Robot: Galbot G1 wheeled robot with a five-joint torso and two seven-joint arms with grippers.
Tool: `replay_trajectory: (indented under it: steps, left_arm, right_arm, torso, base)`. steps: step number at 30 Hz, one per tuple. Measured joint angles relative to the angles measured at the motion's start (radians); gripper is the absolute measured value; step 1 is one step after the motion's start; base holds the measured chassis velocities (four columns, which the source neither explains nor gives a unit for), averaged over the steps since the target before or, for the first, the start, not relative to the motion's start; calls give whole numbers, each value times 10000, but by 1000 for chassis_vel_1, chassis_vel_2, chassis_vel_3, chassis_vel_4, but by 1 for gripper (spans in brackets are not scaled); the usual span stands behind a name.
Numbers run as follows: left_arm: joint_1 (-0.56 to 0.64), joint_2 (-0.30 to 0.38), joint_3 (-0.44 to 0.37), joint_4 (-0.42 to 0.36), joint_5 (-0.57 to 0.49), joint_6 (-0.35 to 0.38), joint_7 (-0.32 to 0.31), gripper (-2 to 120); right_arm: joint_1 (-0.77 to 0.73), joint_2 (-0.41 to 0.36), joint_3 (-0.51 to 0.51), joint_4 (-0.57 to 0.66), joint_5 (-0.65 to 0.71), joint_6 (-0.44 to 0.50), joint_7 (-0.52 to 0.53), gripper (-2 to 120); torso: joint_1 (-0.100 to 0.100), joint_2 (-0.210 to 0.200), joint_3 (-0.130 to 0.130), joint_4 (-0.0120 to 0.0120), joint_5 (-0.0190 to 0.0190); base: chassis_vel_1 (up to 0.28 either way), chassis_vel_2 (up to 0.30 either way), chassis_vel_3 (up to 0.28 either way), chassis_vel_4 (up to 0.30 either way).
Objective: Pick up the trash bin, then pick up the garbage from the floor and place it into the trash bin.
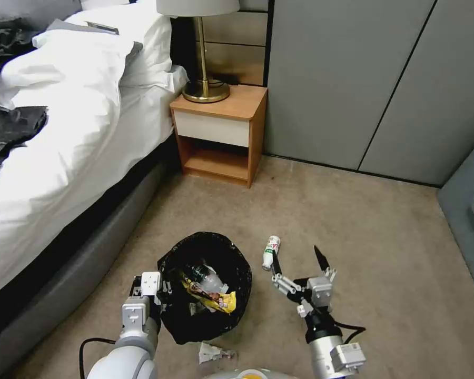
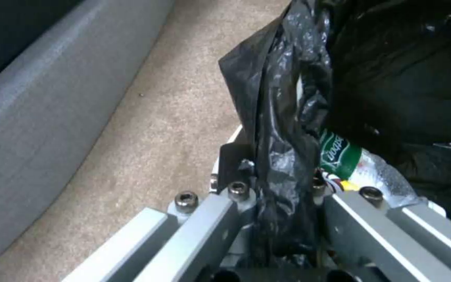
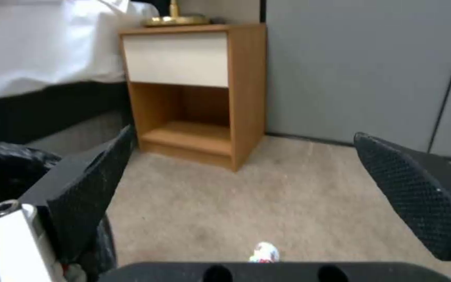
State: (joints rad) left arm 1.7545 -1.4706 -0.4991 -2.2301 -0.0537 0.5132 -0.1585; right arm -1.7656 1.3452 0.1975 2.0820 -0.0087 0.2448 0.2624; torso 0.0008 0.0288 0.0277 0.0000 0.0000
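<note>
Clamping the trash bin (image 1: 205,287) rim, the left tool (image 1: 160,287) holds; right tool (image 1: 299,263) spread near a bottle (image 1: 271,252).

Trash bin (image 1: 205,316) walls under black bag

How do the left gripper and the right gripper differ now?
The left gripper is shut on the trash bin rim; the right gripper is open and empty. The left one touches the bin; the right one hangs beside it, near a small bottle on the carpet.

I see a brass table lamp (image 1: 203,79) near the back-left corner of the wooden nightstand (image 1: 219,134). White bedding (image 1: 73,105) covers the bed beside it.
</note>
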Motion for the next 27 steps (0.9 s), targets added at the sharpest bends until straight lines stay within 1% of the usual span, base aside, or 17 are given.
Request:
replay_trajectory:
  steps: [3, 6, 7, 9, 10, 11, 12, 14, 15, 16, 18, 19, 21, 22, 23, 24, 27]
  left_arm:
    - [24, 8, -14, -14, -9, 0, 0, 1]
    - [2, 16, -16, -14, -12, 12, 0, 1]
    - [2, 16, -16, -14, -12, 12, 0, 1]
    - [-8, -1, -5, -7, -6, 18, 1, 1]
    - [-4, -15, 8, 5, 10, 20, 2, 1]
    - [-4, -15, 8, 5, 10, 20, 2, 1]
    - [13, -31, 19, 10, 25, 20, 4, 1]
    - [106, -78, 15, 19, 99, 19, 5, 1]
    - [106, -78, 15, 19, 99, 19, 5, 1]
    - [149, -93, 3, 19, 120, 16, 5, 1]
    - [275, -128, -26, 20, 201, 4, 4, 1]
    - [275, -128, -26, 20, 201, 4, 4, 1]
    - [364, -163, -34, 19, 274, 2, 4, 1]
    - [417, -196, -50, 18, 324, 2, 2, 1]
    - [447, -213, -66, 18, 354, 2, -4, 1]
    - [447, -213, -66, 18, 354, 2, -4, 1]
    - [581, -273, -106, 29, 469, -2, -8, 1]
  right_arm:
    - [163, -36, 10, -115, 172, -153, 44, 100]
    - [847, -120, 81, -324, 504, -581, 44, 100]
    - [847, -120, 81, -324, 504, -581, 44, 100]
    - [1563, -152, 71, -640, 794, -1116, 72, 100]
    - [2129, -151, 1, -1018, 987, -1603, 119, 100]
    - [2129, -151, 1, -1018, 987, -1603, 119, 100]
    - [2456, -149, -50, -1232, 1102, -1876, 177, 100]
    - [3590, -75, -361, -2166, 1542, -3056, 731, 100]
    - [3590, -75, -361, -2166, 1542, -3056, 731, 100]
    - [3914, -24, -461, -2500, 1642, -3316, 883, 100]
    - [4960, 194, -650, -3842, 1803, -3706, 1020, 100]
    - [4960, 194, -650, -3842, 1803, -3706, 1020, 100]
    - [5906, 420, -764, -5154, 1881, -3813, 994, 100]
    - [6486, 581, -811, -6046, 1921, -3857, 892, 100]
    - [6774, 683, -826, -6511, 1928, -3869, 789, 100]
    - [6774, 683, -826, -6511, 1928, -3869, 789, 100]
    - [7630, 1105, -816, -8148, 1894, -3868, 350, 100]
  torso:
    - [0, 0, 0, 0, 0]
    - [0, 0, 1, -1, 0]
    - [0, 0, 1, -1, 0]
    - [0, 0, 1, -1, -1]
    - [0, -1, 2, -1, -1]
    - [0, -1, 2, -1, -1]
    - [1, -1, 2, 1, 3]
    - [1, -2, 3, 1, -1]
    - [1, -2, 3, 1, -1]
    - [1, -2, 3, 2, 1]
    - [0, -2, 3, -1, -2]
    - [0, -2, 3, -1, -2]
    - [1, -3, 2, 0, 2]
    - [1, -3, 3, 0, -1]
    - [2, -3, 3, 2, -2]
    - [2, -3, 3, 2, -2]
    - [2, -2, 1, 0, -1]
  base:
    - [0, 0, 0, 0]
    - [0, 0, 0, 0]
    - [0, 0, 0, 0]
    - [0, 0, 0, 0]
    - [0, 0, 0, 0]
    - [0, 0, 0, 0]
    - [0, 0, 0, 0]
    - [0, 0, 0, 0]
    - [0, 0, 0, 0]
    - [0, 0, 0, 0]
    - [0, 0, 0, 0]
    - [0, 0, 0, 0]
    - [0, 0, 0, 0]
    - [0, 0, 0, 0]
    - [0, 0, 0, 0]
    - [0, 0, 0, 0]
    - [0, 0, 0, 0]
